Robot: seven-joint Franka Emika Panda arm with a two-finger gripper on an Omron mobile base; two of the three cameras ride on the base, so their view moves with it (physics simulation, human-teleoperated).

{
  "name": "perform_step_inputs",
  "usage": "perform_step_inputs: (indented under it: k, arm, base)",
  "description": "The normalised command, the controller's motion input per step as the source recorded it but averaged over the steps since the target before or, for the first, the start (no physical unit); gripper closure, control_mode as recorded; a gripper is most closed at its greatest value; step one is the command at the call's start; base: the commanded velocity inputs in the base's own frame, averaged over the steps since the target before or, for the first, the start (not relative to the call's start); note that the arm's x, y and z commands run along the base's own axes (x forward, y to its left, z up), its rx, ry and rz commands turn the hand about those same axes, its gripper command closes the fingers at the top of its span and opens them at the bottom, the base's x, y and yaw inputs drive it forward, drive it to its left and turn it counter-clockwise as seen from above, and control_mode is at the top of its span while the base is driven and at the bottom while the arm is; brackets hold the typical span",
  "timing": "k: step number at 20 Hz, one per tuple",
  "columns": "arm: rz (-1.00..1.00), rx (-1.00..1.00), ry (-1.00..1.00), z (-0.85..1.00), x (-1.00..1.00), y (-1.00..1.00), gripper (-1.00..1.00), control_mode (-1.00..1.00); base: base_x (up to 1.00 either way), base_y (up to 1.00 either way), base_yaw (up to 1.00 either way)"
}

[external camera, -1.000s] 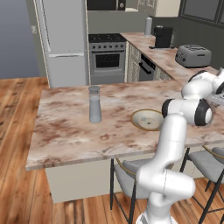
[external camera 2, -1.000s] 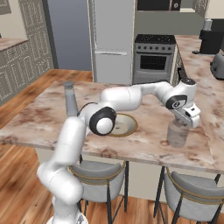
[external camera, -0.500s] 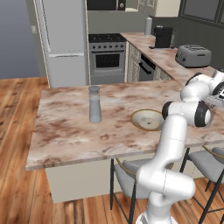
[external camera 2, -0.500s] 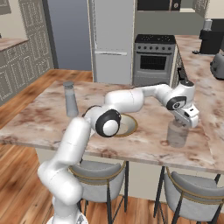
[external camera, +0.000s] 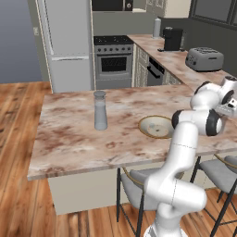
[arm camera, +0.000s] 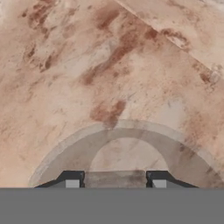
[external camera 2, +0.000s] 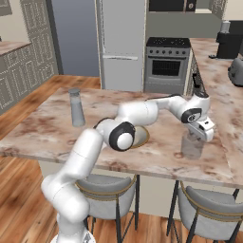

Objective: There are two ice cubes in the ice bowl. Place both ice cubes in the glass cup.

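Right above the glass cup (external camera 2: 192, 147) at the counter's far end, gripper (arm camera: 115, 178) w/ fingers pinching an ice cube (arm camera: 115, 179), prob lining up the drop, ice bowl (external camera: 156, 126) sits well apart.

A tall grey shaker (external camera: 100, 110) stands on the marble tabletop (external camera: 69, 139), well apart from the ice bowl (external camera: 156, 127) beside the white arm (external camera: 183, 157)
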Motion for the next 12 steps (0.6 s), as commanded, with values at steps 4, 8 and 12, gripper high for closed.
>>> perform_step_inputs:
  k: [4, 8, 12]
  arm:
    - [0.0, 0.01, 0.0, 0.0, 0.26, -0.16, 1.0, -1.0]
    - [0.0, 0.0, 0.01, 0.0, 0.14, -0.05, -1.0, -1.0]
    - [0.0, 0.0, 0.0, 0.0, 0.03, 0.0, -1.0, -1.0]
  base:
    - [0.0, 0.0, 0.0]
    - [0.0, 0.0, 0.0]
    - [0.0, 0.0, 0.0]
